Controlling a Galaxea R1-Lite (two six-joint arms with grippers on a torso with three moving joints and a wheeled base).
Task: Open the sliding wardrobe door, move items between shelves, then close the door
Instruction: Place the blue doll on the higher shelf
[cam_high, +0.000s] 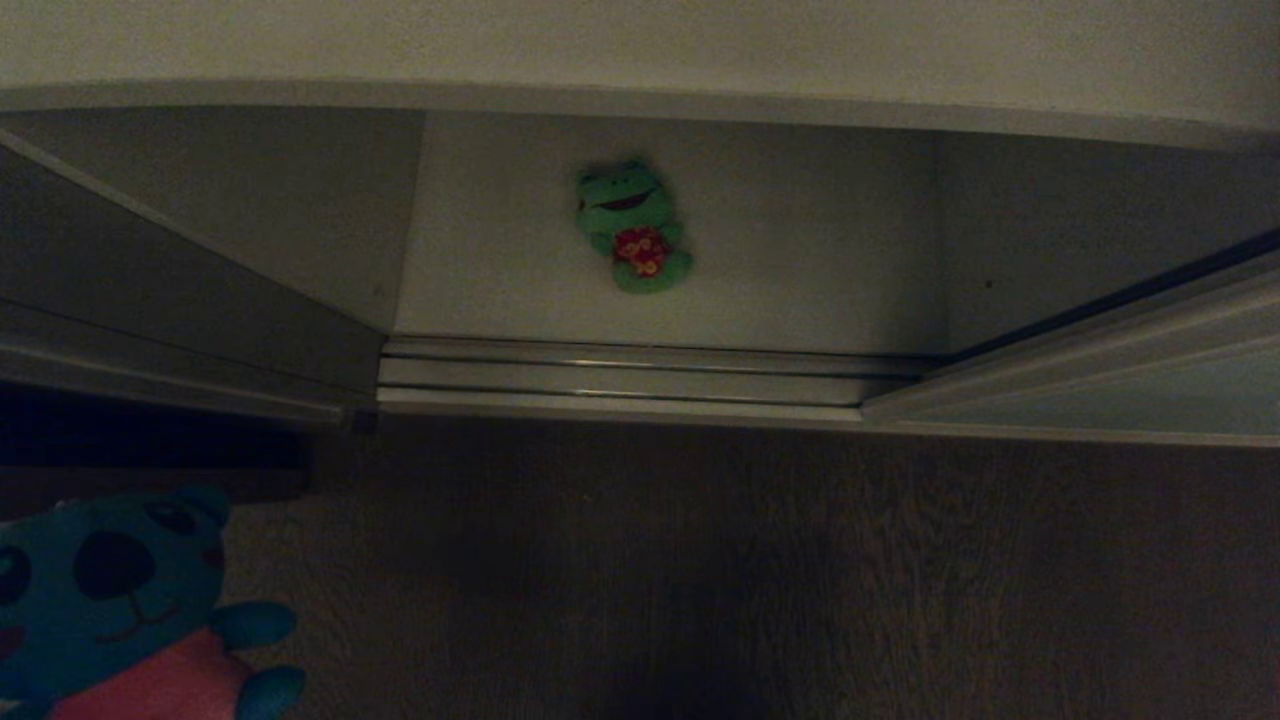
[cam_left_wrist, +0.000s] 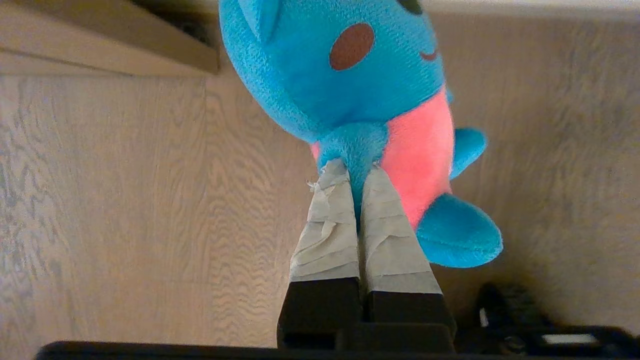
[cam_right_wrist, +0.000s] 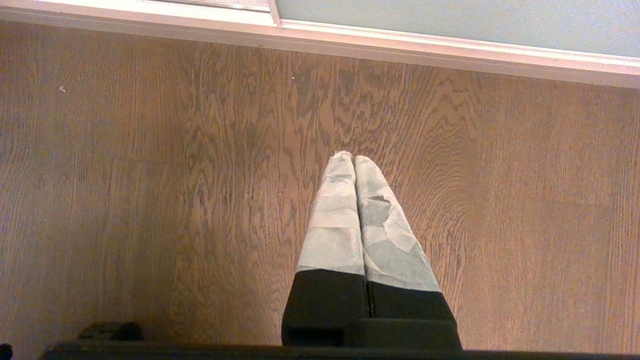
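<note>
The wardrobe stands open in the head view: between the sliding wardrobe door (cam_high: 1120, 370), drawn off to the right of the gap, and a second pale panel (cam_high: 180, 300) angled off to the left, a wide stretch of the bottom shelf (cam_high: 800, 260) is exposed, bounded in front by the metal floor track (cam_high: 640, 375) with its parallel rails. The green frog (cam_high: 632, 228) lies on that shelf, face up, a little left of the opening's middle and well back from the track, with bare white board on every side of it (more to its right than its left). An upper board edge (cam_high: 640, 100) runs across above the frog and caps the opening from overhead.

In front of the track the wood-grain floor (cam_high: 750, 560) spreads dark and uncluttered up to the rails. A dark brown ledge (cam_high: 150, 480) sits on the floor side of the track, below the left panel's lower corner, and it is the only thing jutting out near the opening.

The blue plush toy (cam_left_wrist: 360, 80) hangs over the floor well short of the track, at the lower left of the head view. The left gripper (cam_left_wrist: 356, 172) is clenched on one of its blue limbs, taped fingers (cam_left_wrist: 330, 225) pinching the fabric between them, pink belly just beside them.

The right gripper (cam_right_wrist: 354, 157) hovers over bare floor on the near side of the track, holding nothing, its taped tips pressed together, the door's pale frame (cam_right_wrist: 450, 45) well ahead of it
</note>
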